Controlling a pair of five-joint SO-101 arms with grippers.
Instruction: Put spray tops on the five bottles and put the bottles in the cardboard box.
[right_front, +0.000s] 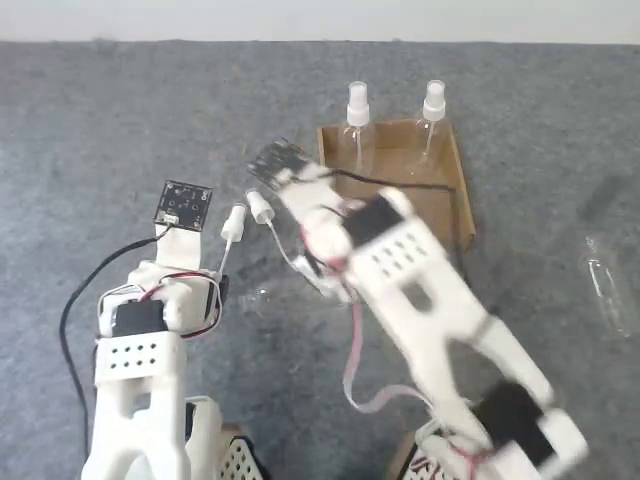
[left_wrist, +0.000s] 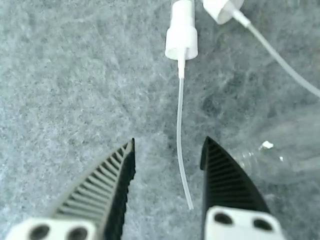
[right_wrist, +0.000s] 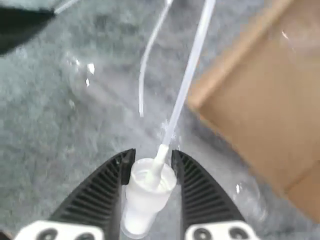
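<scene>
My left gripper (left_wrist: 168, 145) is open, its fingers either side of the thin tube of a white spray top (left_wrist: 181, 35) that lies on the grey carpet (right_front: 233, 222). A second loose spray top (left_wrist: 220, 10) lies beside it (right_front: 260, 207). A clear bottle (left_wrist: 280, 155) lies flat by the left gripper (right_front: 215, 285). My right gripper (right_wrist: 152, 155) is shut on another spray top (right_wrist: 147, 192), whose tube points away. The cardboard box (right_front: 462, 190) sits just beyond the right arm (right_front: 400, 260). Two capped bottles (right_front: 357, 135) (right_front: 432, 130) stand at its far wall.
Another clear bottle (right_front: 605, 280) without a top lies far out to the right on the carpet. A cable (right_front: 70, 310) loops beside the left arm. The box corner (right_wrist: 200, 100) is close to the right gripper.
</scene>
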